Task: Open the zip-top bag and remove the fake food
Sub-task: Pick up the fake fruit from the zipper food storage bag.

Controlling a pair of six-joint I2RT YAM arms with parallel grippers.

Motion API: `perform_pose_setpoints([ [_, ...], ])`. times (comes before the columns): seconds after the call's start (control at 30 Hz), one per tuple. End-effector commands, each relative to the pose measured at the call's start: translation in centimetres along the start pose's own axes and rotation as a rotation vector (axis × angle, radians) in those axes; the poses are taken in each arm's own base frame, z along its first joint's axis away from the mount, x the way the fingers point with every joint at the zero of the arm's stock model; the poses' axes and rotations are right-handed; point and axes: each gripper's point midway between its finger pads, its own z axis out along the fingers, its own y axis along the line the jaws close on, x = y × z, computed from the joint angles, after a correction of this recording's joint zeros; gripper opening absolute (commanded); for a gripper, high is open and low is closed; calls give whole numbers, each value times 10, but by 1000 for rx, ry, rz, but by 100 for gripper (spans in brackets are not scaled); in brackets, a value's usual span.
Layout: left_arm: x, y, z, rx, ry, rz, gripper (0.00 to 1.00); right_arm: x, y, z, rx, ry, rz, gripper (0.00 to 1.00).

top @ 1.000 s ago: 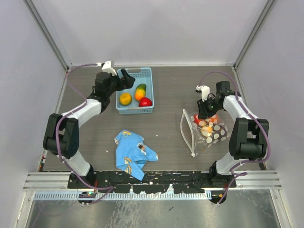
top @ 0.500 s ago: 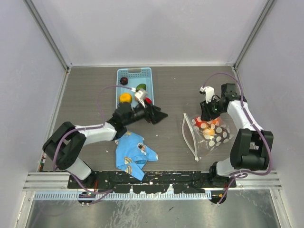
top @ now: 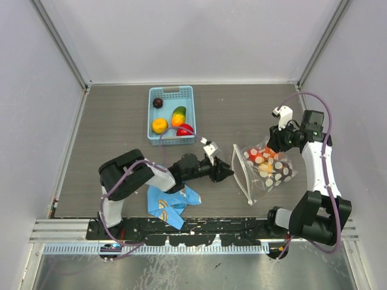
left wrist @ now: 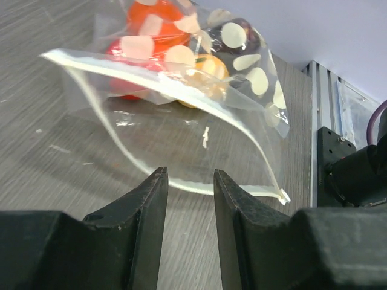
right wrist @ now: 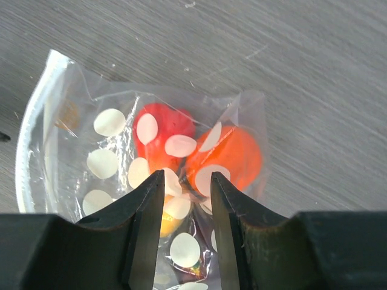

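The zip-top bag [top: 269, 170] lies at the right, its white zip mouth [left wrist: 181, 84] gaping toward the left arm. Inside it is fake food: a red piece [right wrist: 158, 134], an orange piece [right wrist: 236, 156] and a yellow one [left wrist: 208, 65]. My left gripper [top: 227, 174] reaches low across the table. It stands open just short of the mouth's lower zip strip [left wrist: 199, 188], with nothing between its fingers. My right gripper [top: 274, 144] hangs open over the bag's closed far end, and the red and orange pieces show through its gap [right wrist: 186, 176]. Contact with the plastic cannot be told.
A light blue basket [top: 192, 115] at the back holds a dark purple, an orange, a green-orange and a red piece. A blue cartoon-print cloth [top: 171, 204] lies crumpled under the left forearm. Walls and metal rails close in the table.
My left arm has swung from the basket down to the bag's mouth, its jaws narrowing. The right gripper has pulled back and right over the bag, opening slightly. A dark purple piece now lies in the basket.
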Motion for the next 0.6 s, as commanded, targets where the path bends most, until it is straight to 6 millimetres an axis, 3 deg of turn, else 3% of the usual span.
perform_pose_setpoints([
  [0.0,-39,-24,26,52,-177,146,38,8,-10,1,22,12,-4,42],
  [0.23,-10,-24,51,74,-169,288,43,23,0,16,-69,43,7,42],
  [0.57,6,-11,70,56,-153,337,50,32,5,41,-62,61,-7,35],
])
